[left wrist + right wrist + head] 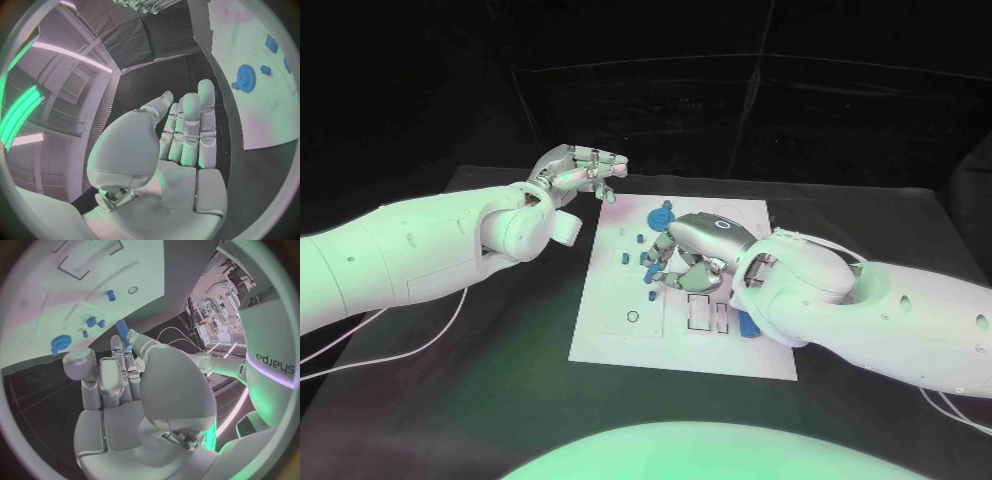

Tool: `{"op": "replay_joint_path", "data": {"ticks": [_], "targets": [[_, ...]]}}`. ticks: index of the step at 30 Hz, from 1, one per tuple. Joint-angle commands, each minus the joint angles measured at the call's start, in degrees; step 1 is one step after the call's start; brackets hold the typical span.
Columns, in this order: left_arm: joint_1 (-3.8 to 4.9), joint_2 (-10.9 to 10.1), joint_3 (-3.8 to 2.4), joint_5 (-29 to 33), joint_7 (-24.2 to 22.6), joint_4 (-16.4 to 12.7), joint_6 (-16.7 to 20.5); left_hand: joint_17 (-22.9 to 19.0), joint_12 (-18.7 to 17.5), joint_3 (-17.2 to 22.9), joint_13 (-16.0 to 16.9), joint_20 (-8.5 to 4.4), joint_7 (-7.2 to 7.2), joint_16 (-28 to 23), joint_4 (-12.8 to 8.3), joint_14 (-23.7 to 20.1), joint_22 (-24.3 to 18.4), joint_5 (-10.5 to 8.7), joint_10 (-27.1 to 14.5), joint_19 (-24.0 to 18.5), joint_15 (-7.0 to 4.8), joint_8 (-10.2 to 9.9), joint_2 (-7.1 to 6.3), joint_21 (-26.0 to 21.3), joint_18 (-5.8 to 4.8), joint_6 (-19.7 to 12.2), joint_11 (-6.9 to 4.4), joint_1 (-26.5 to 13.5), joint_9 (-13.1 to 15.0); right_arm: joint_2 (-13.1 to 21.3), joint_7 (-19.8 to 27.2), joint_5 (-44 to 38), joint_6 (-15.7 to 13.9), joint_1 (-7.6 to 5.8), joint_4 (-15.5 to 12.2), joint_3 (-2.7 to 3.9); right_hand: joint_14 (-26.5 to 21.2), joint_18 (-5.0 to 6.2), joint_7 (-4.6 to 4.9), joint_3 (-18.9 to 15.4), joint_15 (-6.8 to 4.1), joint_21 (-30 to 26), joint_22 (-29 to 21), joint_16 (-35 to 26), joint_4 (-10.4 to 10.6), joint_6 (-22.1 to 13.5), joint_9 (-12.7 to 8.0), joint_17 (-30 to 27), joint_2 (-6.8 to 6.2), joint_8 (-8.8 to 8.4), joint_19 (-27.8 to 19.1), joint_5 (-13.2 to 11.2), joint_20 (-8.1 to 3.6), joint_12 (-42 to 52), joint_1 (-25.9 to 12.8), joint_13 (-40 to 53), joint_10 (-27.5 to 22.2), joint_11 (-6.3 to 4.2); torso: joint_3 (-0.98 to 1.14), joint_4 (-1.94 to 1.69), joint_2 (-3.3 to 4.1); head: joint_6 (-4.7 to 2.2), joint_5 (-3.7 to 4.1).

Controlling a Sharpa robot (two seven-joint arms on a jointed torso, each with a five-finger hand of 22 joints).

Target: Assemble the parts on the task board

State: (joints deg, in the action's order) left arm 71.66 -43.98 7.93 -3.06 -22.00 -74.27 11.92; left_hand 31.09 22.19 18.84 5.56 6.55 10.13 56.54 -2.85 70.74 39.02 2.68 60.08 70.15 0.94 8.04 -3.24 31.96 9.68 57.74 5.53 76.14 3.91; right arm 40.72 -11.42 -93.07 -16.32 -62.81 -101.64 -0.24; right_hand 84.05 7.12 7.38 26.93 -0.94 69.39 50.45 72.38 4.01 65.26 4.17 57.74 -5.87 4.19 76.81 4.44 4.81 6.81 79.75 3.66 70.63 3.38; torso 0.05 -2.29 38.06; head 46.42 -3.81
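One blue part (123,333) pinched in the right hand (684,260) could slip over the task board (625,335), while the empty, straight-fingered left hand (577,170) hovers at ten o'clock.

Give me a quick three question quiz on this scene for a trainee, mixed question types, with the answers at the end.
1. True or false: the left hand holds a blue part.
2. Which is above the task board in the head view? A: the left hand. B: the right hand. C: both.
3. Fill in: the large round toothed blue part on the board is a ____.

Key:
1. False. Its fingers are straight and its palm is bare.
2. B.
3. gear.
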Motion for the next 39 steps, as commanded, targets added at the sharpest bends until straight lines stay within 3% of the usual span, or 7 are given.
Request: {"op": "replay_joint_path", "data": {"ticks": [1, 7, 18, 25, 39], "targets": [[0.08, 0.1, -0.05, 0.2, -0.1, 0.0, -0.4, -0.1, 0.4, -0.3, 0.1, -0.17, -0.06, 0.1, -0.1, -0.4, -0.1, 0.13, -0.4, 0.3, -0.17, 0.0, 0.52, -0.2, 0.71, -0.4, 0.12, -0.1, -0.1, -1.5, 3.1, -1.2, -0.6, 0.60, 1.0, 0.00, 1.2, -0.24, 0.17, 0.3, -0.40, 0.3, 0.1, 0.4, 0.0, 0.2, 0.0, 0.0, -0.25, 0.05, 0.3, 0.4, -0.15, -0.4, -0.2, 0.0, 0.3, 0.14, 0.02, 0.10, 0.04, 0.25, -0.38], [0.07, 0.5, -0.05, 0.2, -0.1, 0.0, -0.5, -0.1, 0.4, -0.3, 0.1, -0.17, -0.06, 0.1, -0.1, -0.4, -0.1, 0.13, -0.4, 0.3, -0.17, 0.1, 0.53, -0.2, 0.71, -0.4, 0.12, -0.1, -0.1, -4.1, 4.6, -0.7, 1.4, 2.13, 3.4, -0.37, 1.1, -0.24, 0.22, 0.5, -0.37, 0.3, 0.0, 0.3, -0.2, 0.2, 0.0, -0.1, -0.38, 0.00, 0.3, 0.8, -0.14, -0.5, -0.2, 0.1, 0.3, 0.17, -0.04, -0.01, 0.01, 0.55, -0.77], [0.02, 0.8, -0.05, 0.2, -0.1, 0.1, -0.7, -0.1, 0.4, -0.3, 0.1, -0.17, -0.06, 0.1, -0.1, -0.4, -0.1, 0.13, -0.4, 0.3, -0.17, 0.1, 0.53, -0.2, 0.71, -0.4, 0.12, -0.1, -0.1, -6.9, 5.6, -0.6, 4.0, 3.59, 7.1, -1.08, 1.1, -0.24, 0.38, 0.7, -0.29, 0.3, 0.0, 0.4, -0.5, -0.1, -0.1, -0.1, -0.60, -0.18, 0.2, 1.4, -0.10, -0.9, -0.1, 0.0, 0.1, 0.31, 0.07, -0.06, 0.04, 1.08, -1.40], [0.00, 0.9, -0.05, 0.2, -0.1, 0.2, -0.7, -0.1, 0.4, -0.3, 0.1, -0.17, -0.06, 0.1, -0.1, -0.4, -0.1, 0.13, -0.4, 0.3, -0.17, 0.1, 0.53, -0.2, 0.71, -0.4, 0.12, -0.1, -0.1, -7.4, 5.6, -0.8, 5.2, 3.88, 7.9, -1.15, 1.1, -0.24, 0.41, 0.8, -0.27, 0.3, 0.0, 0.4, -0.7, -0.1, -0.1, -0.1, -0.65, -0.21, 0.2, 1.5, -0.08, -0.9, -0.1, 0.0, 0.1, 0.34, 0.03, 0.09, 0.01, 1.41, -1.46], [-0.02, 0.9, -0.05, 0.2, 0.0, 0.3, -0.8, -0.1, 0.4, -0.3, 0.1, -0.17, -0.06, 0.1, -0.1, -0.4, -0.1, 0.13, -0.4, 0.3, -0.17, 0.1, 0.53, -0.2, 0.71, -0.4, 0.12, -0.1, -0.1, -7.7, 4.8, -1.4, 7.4, 4.00, 8.6, -1.18, 1.1, -0.23, 0.45, 0.9, -0.24, 0.3, 0.0, 0.4, -0.8, -0.2, -0.1, -0.2, -0.66, -0.24, 0.1, 1.7, -0.07, -1.0, 0.0, 0.0, 0.1, 0.37, 0.04, 0.04, 0.01, 1.30, -1.18]]}}
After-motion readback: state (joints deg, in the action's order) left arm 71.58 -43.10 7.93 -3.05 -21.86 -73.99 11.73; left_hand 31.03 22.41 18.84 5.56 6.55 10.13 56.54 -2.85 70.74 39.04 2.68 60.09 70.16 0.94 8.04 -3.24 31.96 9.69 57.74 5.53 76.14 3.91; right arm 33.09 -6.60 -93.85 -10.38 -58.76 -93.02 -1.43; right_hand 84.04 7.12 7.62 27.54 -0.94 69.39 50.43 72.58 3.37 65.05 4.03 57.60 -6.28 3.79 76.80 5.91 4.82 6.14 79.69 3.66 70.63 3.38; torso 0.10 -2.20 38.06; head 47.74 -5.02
